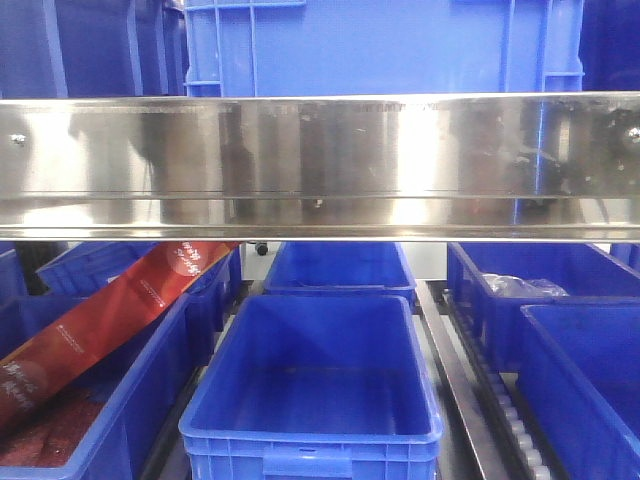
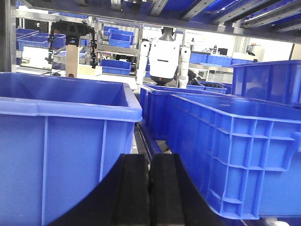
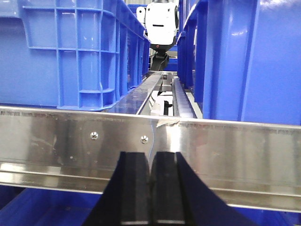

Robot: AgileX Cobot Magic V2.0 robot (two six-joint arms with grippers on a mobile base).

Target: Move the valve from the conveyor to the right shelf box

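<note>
Shelf box [image 1: 312, 420] beneath steel rail [image 1: 320, 165]

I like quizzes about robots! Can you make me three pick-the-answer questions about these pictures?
1. Where does the red strip lie?
A. in the left bin
B. in the middle bin
C. on the steel rail

2. What colour are the bins?
A. green
B. blue
C. yellow

3. How are the right gripper's fingers?
A. wide apart
B. holding a valve
C. pressed together, empty

Answers: 1 A, the strip leans out of the left bin. 2 B, every bin is blue. 3 C, the black fingers meet with nothing between them.
</note>
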